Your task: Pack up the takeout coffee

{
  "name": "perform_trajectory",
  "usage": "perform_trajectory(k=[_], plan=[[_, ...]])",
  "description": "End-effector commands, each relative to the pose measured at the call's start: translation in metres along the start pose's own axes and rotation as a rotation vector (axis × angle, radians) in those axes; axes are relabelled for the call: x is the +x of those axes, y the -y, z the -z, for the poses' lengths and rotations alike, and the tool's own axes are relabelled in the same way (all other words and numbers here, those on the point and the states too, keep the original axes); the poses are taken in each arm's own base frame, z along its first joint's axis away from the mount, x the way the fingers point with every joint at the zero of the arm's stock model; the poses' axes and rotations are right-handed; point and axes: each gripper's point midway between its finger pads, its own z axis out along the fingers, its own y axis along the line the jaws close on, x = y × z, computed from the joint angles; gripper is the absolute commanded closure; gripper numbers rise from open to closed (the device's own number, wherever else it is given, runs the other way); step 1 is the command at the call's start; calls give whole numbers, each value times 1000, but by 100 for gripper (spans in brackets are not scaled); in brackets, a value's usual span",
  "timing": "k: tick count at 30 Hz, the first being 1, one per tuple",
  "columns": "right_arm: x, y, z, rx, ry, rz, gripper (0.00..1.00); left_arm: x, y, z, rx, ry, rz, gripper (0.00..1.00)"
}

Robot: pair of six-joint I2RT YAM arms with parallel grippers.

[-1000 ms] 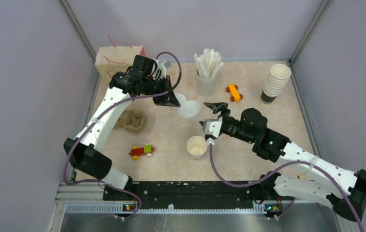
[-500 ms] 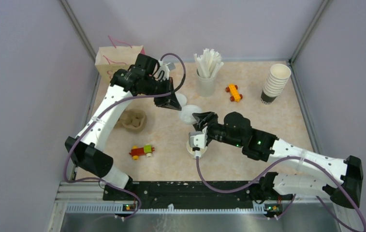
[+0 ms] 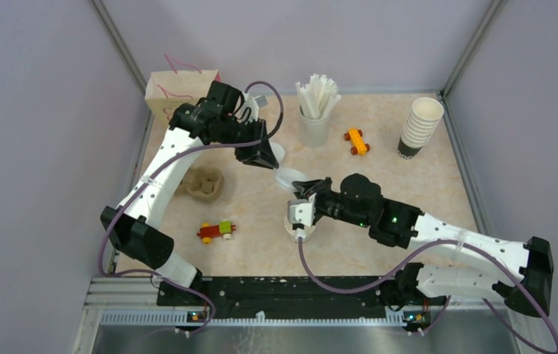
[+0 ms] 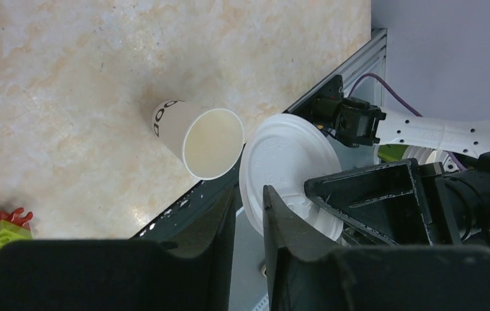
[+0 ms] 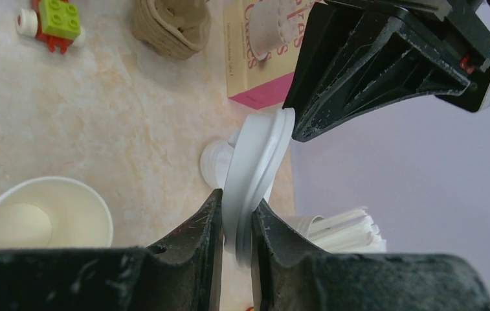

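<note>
Your left arm climbs from its base at the near-left corner and runs out along the left side of the bench [image 4: 67, 78]. It folds at the elbow beside the paper bag [image 3: 176, 92], then angles right and downward, so the left tool [image 3: 270, 164] points toward the middle of the bench. Its jaws stand a little apart with the rim of the lid [image 4: 287, 159] in the gap. You cannot tell from these views whether they pinch it or merely flank it.

The lid hangs tilted in the air between the two tools.

Your right arm lies low and long, reaching from the near-right corner leftward across the front of the bench. Its wrist is turned so the right tool [image 5: 237, 199] points away from you, toward the left tool. That tool is clenched on the lid's opposite rim, one finger pressed to each face.

The paper cup [image 4: 211, 141] stands upright and uncovered on the bench near the front centre, just below the right wrist and apart from the lid.
</note>
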Motion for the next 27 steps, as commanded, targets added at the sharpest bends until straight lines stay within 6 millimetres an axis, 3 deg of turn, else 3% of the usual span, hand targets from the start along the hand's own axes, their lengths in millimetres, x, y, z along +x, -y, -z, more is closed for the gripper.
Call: perform_trajectory(k=[1, 3, 6, 9, 12, 16, 19, 27], plan=[[-23, 7, 11, 62, 102, -183, 89, -22, 29, 14, 83, 106, -43, 69], [-25, 5, 16, 68, 116, -281, 90, -30, 38, 19, 114, 148, -57, 54], [-26, 2, 25, 91, 124, -459, 93, -44, 48, 27, 132, 230, -90, 45], [-32, 16, 37, 176, 160, -686, 94, -60, 57, 43, 125, 346, -147, 30], [-40, 24, 49, 220, 194, -945, 93, -73, 67, 64, 113, 471, -238, 2], [-42, 19, 61, 238, 192, -1328, 92, -72, 65, 79, 68, 551, -339, 1], [-43, 7, 64, 219, 166, -1550, 91, -63, 55, 80, 37, 557, -357, 1], [-28, 1, 78, 324, 125, -1879, 92, -13, 46, 71, 117, 497, -414, 1]])
